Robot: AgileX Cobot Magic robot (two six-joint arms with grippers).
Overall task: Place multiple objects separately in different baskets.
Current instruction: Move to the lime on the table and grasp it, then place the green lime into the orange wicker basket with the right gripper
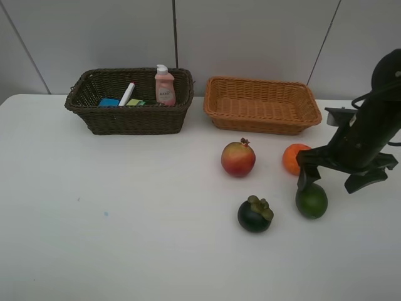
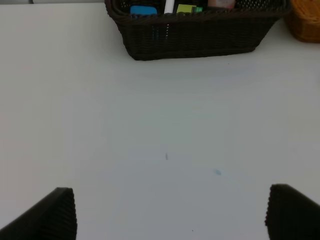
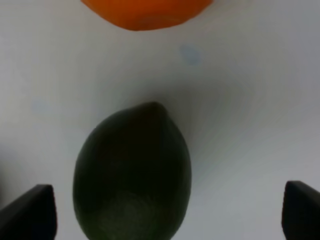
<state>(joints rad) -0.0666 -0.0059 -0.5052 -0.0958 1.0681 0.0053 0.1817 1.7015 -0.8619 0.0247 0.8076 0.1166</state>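
My right gripper is open and low over the green lime. In the right wrist view the lime lies between the spread fingertips, with the orange beyond it. The orange, the red-yellow pomegranate and the dark mangosteen sit on the table. The dark brown basket holds the pink bottle and the white marker. The light orange basket is empty. My left gripper is open and empty over bare table. The dark green bottle and the black eraser are not visible.
A blue item and a yellow-green item also lie in the dark basket. The white table has a grey panelled wall behind it. The light basket's corner shows in the left wrist view.
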